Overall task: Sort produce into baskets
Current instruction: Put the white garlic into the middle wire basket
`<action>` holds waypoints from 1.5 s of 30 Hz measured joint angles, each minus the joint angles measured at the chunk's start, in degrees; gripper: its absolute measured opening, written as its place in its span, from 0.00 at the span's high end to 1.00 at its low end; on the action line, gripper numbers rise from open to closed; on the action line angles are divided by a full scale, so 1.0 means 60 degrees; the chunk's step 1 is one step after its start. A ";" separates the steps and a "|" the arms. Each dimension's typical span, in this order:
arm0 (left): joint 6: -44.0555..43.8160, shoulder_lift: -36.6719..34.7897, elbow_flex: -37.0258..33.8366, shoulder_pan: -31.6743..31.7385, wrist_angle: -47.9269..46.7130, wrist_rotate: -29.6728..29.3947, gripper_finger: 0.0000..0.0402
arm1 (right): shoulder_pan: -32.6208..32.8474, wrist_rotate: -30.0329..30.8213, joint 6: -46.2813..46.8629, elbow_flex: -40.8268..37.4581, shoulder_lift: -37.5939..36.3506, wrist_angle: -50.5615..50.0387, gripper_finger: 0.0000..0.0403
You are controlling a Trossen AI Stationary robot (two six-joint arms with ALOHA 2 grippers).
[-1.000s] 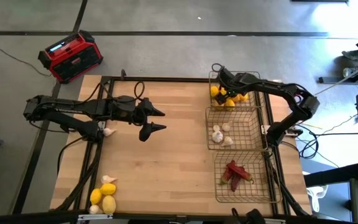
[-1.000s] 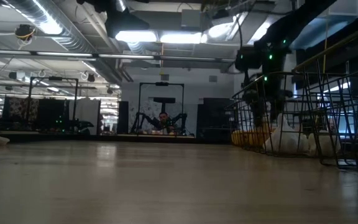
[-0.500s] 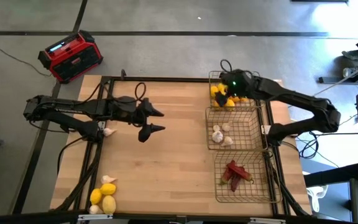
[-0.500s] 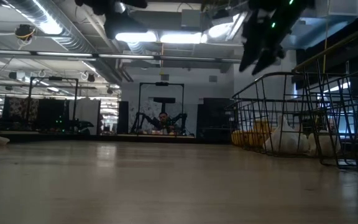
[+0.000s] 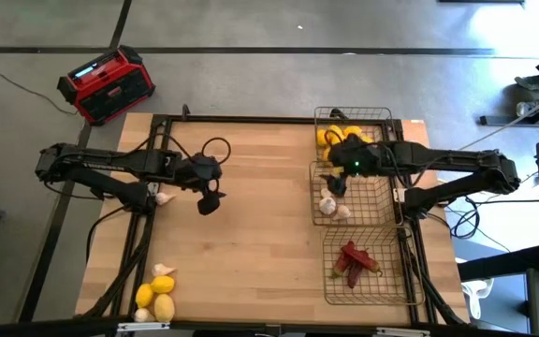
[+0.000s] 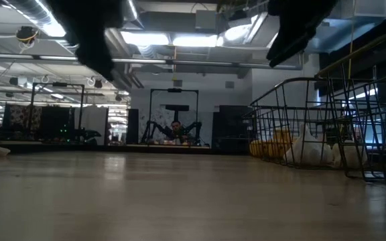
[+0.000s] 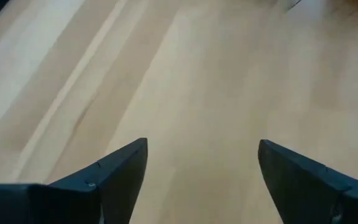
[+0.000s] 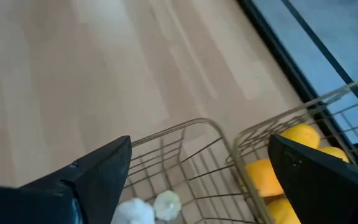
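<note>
Three wire baskets stand in a row along the table's right side. The far basket (image 5: 382,117) holds lemons (image 5: 328,138), the middle basket (image 5: 372,201) garlic bulbs (image 5: 328,202), the near basket (image 5: 382,281) red chili peppers (image 5: 354,259). Loose lemons (image 5: 154,295) and a garlic bulb (image 5: 164,271) lie at the near left corner, and another garlic bulb (image 5: 164,197) lies by the left arm. My left gripper (image 5: 208,198) is open and empty over bare wood left of centre (image 7: 202,146). My right gripper (image 5: 333,183) is open and empty above the middle basket's left rim (image 8: 185,130).
A red-and-black radio (image 5: 106,84) stands on the floor beyond the table's far left corner. Black frame rails (image 5: 241,119) run along the table's far edge and sides. Bare wood lies between the arms in the table's middle (image 5: 269,225).
My right gripper has risen out of the far lemon basket and gone toward the table's near edge, to above the middle basket's left rim. My left gripper has tipped from pointing level toward the right to pointing down, drawing back a little toward the table's left.
</note>
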 joint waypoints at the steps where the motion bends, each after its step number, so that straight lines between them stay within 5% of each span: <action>1: -0.0161 0.0000 0.0000 0.0000 -0.0343 -0.0187 0.25 | 0.0103 0.0039 0.0000 -0.0033 0.0004 -0.0005 0.08; 10: -0.1233 0.0173 0.0000 0.0000 -0.2672 -0.0925 0.25 | 0.0394 0.0725 0.0157 -0.0342 0.0004 0.0193 0.08; 22: -0.1434 0.2270 0.0000 0.0544 -0.5104 -0.0481 0.25 | 0.0382 0.0823 0.0180 -0.0424 0.0004 0.0306 0.08; 45: 0.0028 0.5367 -0.0154 0.2147 -0.5844 0.0292 0.25 | 0.0382 0.0823 0.0324 -0.0424 0.0004 0.0299 0.08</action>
